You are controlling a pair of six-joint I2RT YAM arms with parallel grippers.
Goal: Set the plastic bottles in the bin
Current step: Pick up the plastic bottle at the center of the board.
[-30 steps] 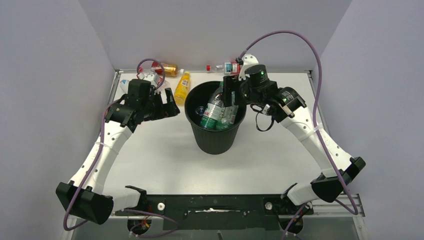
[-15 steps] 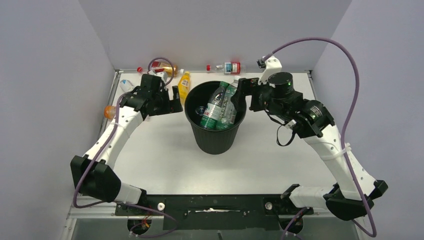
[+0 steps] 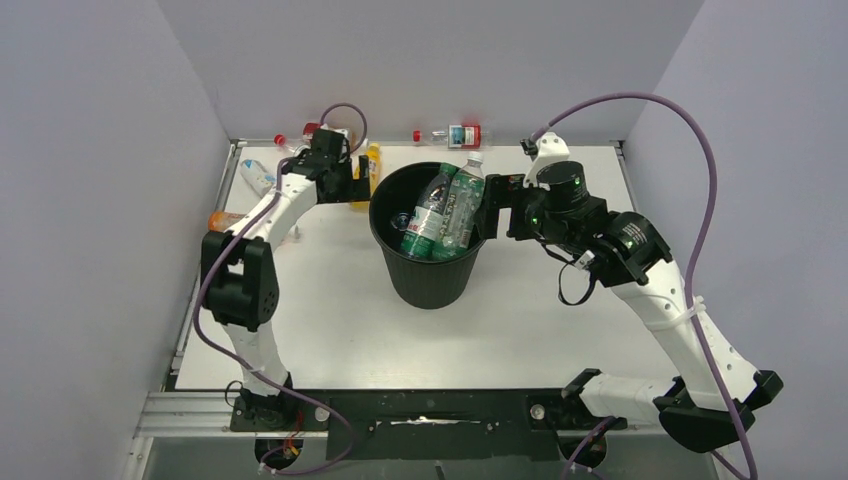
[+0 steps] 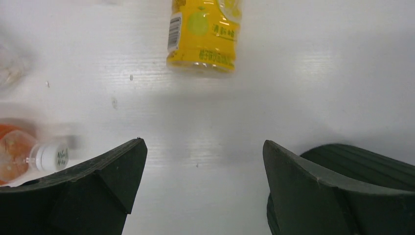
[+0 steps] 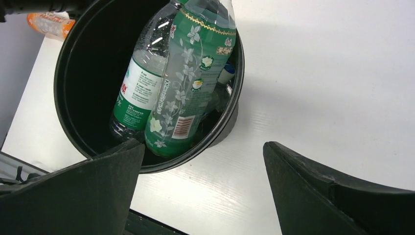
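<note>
Top external view, starting at the left: an orange bottle [image 3: 222, 218] lies at the left edge of the white table [image 3: 330, 320]. Farther back, a clear bottle with a blue-white label [image 3: 255, 177] lies near the rear left corner. The left arm reaches toward the back of the table, and the left gripper [image 3: 352, 185] hangs just beside a yellow bottle [image 3: 373, 157] that lies on its side. In the left wrist view its fingers are spread wide with only bare table between them. The yellow bottle lies ahead of the tips, touching neither.

The bin [image 3: 430, 285] stands upright in the middle of the table, between the two grippers. Two green-labelled bottles [image 3: 428, 212] lean inside it side by side, necks toward the rear rim, and one white cap pokes above that rim. Behind the bin, against the far wall, a clear bottle with a red label [image 3: 455, 135] lies on its side.

The right gripper [image 3: 497, 205] hovers just beside the bin's right rim. Its fingers are spread wide and hold nothing, and the right wrist view shows both green bottles resting in the bin, clear of the tips.
</note>
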